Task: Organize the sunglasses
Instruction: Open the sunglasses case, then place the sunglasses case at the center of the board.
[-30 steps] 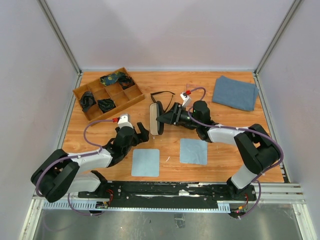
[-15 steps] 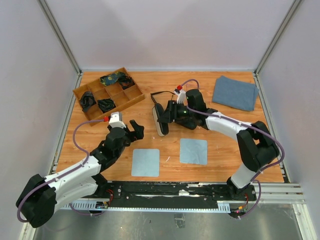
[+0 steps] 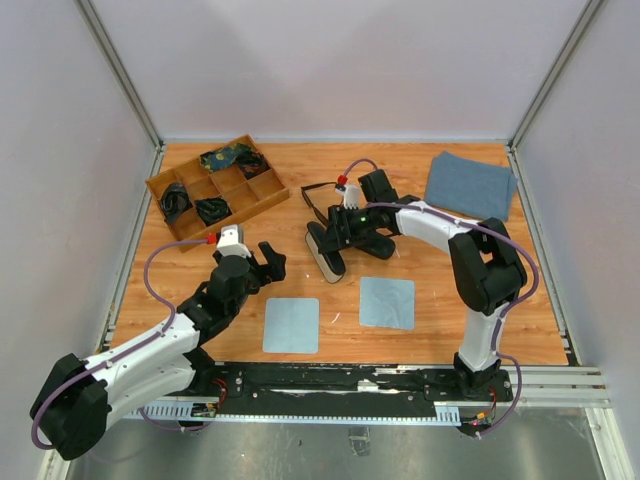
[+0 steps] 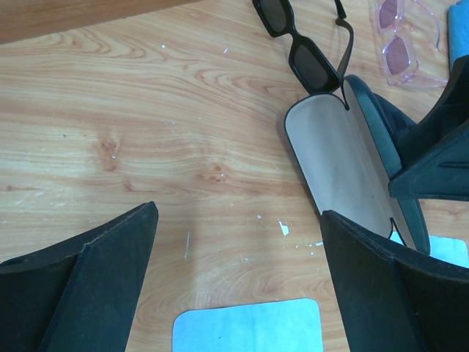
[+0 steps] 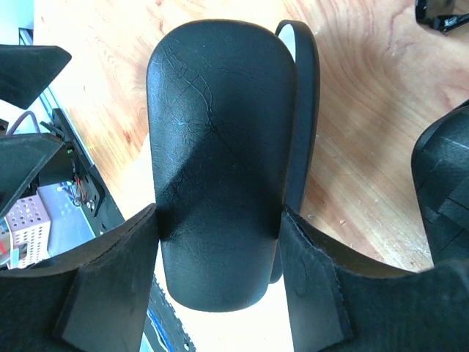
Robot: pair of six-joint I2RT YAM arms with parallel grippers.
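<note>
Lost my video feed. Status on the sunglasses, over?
Left gripper open, free. Right gripper shut on open case. Black sunglasses and pink pair on table, uncased. Nothing blocking.

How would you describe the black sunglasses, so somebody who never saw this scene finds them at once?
Start at the wooden divided tray in the far left corner of the table and go right to the open black case in the right gripper. The black sunglasses lie just past the case's far end. Their frame is black with dark lenses; the neighbouring pair is pale pink.
</note>
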